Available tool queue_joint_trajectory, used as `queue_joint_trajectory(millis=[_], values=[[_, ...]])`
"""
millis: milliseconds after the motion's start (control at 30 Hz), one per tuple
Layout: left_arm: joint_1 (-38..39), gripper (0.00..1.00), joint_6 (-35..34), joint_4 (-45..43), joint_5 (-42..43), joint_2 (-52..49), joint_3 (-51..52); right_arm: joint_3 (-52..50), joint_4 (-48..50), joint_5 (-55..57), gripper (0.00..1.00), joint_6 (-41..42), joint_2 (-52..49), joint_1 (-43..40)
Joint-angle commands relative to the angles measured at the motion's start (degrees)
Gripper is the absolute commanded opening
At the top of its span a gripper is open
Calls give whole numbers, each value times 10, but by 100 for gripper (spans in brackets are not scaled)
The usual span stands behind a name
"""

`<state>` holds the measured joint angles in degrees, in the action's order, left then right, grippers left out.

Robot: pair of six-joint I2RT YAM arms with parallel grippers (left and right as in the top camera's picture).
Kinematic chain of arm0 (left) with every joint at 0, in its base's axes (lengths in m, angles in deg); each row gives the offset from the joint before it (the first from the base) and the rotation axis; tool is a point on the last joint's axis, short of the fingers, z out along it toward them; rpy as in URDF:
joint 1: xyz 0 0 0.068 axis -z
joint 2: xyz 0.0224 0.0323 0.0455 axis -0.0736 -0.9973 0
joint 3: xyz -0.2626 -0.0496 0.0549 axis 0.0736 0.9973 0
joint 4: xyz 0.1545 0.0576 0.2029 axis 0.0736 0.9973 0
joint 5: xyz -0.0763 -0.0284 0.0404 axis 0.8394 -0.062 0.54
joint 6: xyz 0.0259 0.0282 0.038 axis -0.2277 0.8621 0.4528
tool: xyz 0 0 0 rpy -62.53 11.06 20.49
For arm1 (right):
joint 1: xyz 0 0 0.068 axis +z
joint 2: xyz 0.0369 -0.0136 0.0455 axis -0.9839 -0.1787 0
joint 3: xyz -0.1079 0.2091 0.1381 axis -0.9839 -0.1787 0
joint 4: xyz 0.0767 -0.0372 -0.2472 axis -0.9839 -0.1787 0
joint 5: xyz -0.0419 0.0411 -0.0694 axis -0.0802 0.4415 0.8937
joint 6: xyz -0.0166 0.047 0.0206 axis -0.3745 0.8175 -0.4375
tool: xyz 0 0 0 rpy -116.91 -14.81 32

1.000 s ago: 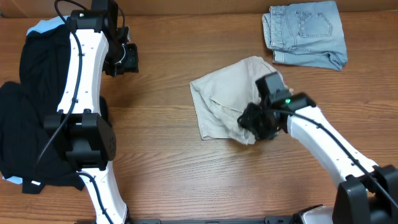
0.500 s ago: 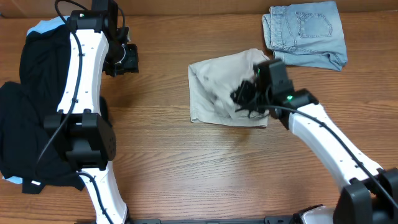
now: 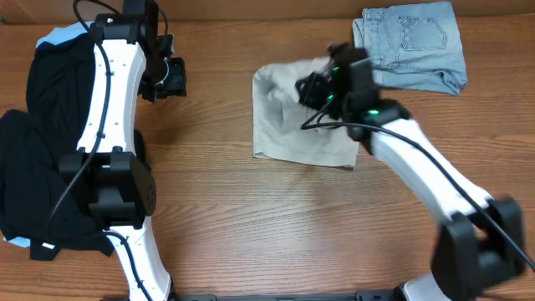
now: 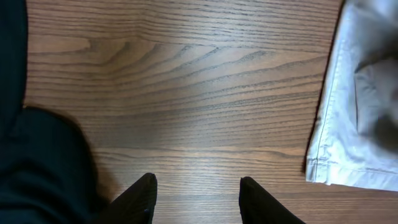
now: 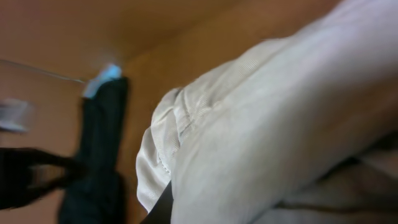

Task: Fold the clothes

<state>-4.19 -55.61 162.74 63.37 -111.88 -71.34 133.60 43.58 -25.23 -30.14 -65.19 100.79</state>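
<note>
Right gripper point(image 3: 311, 88) holds the far edge of the shorts point(image 3: 288, 125) up, well above the table, its jaws closed on a bunched fold of the cloth. In its wrist view the shorts point(image 5: 280, 124) fill most of the frame: pale beige cotton, soft and matte, with a puckered, stitched hem curling along the left side. From overhead the shorts make a rough rectangle, flat along the near edge and rumpled under the gripper. Their near part lies on the brown, wood-grain table point(image 3: 251, 217).

Left gripper point(image 3: 171, 77) hangs well to the left of the shorts, open, with nothing between its two dark fingers – only bare wood below point(image 4: 196, 186). The shorts' hemmed corner point(image 4: 360, 124) shows at the right of that view, with double stitching along the edge.

Just right of the shorts and farther back lies folded denim point(image 3: 414, 42), light blue and stiff, a back pocket facing up. Far left of the shorts, black clothes point(image 3: 42, 167) lie heaped – limp and shapeless.
</note>
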Motion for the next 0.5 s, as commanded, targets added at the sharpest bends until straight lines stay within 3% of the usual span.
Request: queue_joint_trajectory(millis=[0, 233, 300, 367, 467], values=[[4, 46, -5, -2, -1, -5, -11, -10, -16, -9, 4, -8, -59, 26], [4, 45, -5, -2, -1, -5, -11, -10, -187, -13, 5, 72, -55, 33], [4, 45, -5, -2, -1, -5, -11, -10, -249, -9, 15, 76, -55, 32], [4, 45, -5, -2, -1, -5, -11, -13, -302, 7, 46, 76, -55, 32], [4, 45, -5, -3, 0, -5, -11, -30, -317, 34, 64, 76, -55, 33]])
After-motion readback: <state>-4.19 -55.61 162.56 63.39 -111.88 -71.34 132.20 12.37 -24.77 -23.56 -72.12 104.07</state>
